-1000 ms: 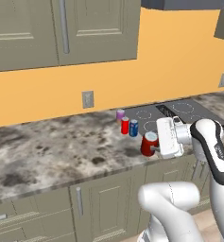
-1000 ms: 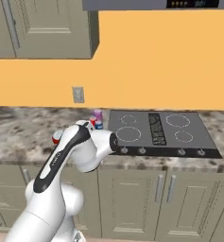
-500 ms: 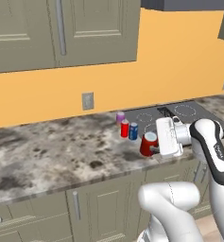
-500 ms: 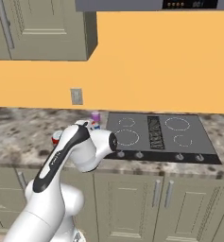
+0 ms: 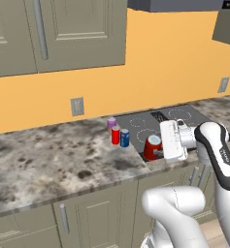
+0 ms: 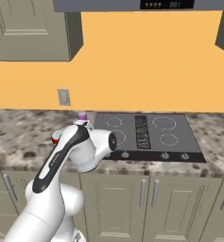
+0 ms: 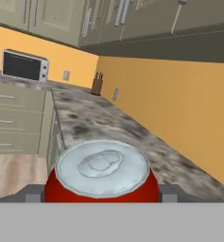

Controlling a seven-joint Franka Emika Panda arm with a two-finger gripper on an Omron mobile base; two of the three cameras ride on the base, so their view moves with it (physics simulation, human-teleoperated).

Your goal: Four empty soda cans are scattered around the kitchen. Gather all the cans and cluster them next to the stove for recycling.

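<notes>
- The pincer sits at the front edge of the desk, level with the near left corner of the stove. Its white hand is turned sideways toward a red soda can.
- In the hand view that red can lies directly between the two dark fingertips, one at each flank, its silver top facing the camera.
- The fingers stand about a can's width apart and appear to clasp the can; actual contact at the pads cannot be confirmed, since the tips are mostly hidden behind the can's body.
- The can is upright in the left base view. Whether its base rests on the desk or is just clear of it cannot be told.
- Three further cans stand clustered just beside the stove's left edge: a purple-pink can rearmost, a second red can and a blue can side by side in front of it.
- The held can is near this cluster, forward and to its right.
- In the right base view the arm covers most of the group; the purple-pink can shows behind it, beside the stove.
</notes>
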